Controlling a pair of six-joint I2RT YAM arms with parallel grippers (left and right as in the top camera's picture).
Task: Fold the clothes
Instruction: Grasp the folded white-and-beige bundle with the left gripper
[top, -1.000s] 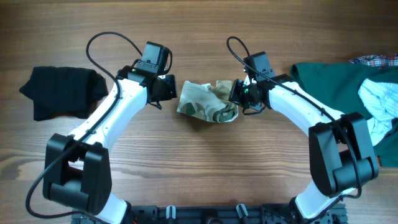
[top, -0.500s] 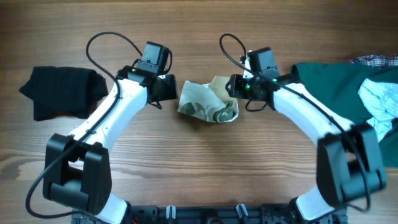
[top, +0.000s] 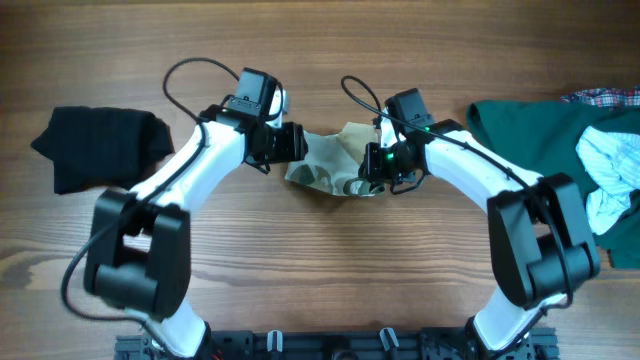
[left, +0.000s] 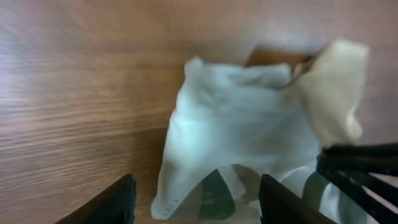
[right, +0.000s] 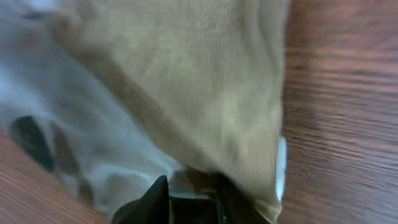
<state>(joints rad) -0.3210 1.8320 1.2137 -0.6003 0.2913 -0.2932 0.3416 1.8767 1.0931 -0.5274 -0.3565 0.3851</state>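
**Both grippers at the cream garment, mid-bench**

At the far left of the wooden bench we are seeing a black garment lying bunched on its own, well apart from everything else.

Moving right, the left arm is reaching in toward the middle. The left gripper is sitting at the left edge of the small cream-white garment. In the left wrist view its two fingers are standing wide apart, with the garment's pale hem lying between them and nothing pinched.

The cream-white garment is lying crumpled at the centre of the bench between the two arms. Its tan patch is showing toward the top right and its olive-green patches along the lower edge.

The right gripper is pressing in at the garment's right side. In the right wrist view the tan fabric is draping right over its dark fingertips, which are sitting close together. We cannot tell whether they are clamping the cloth or only touching it.

Further right, a dark green garment is spreading across the bench. A pale blue striped garment is lying on top of it at the right edge. A plaid garment is peeking out at the upper right corner.
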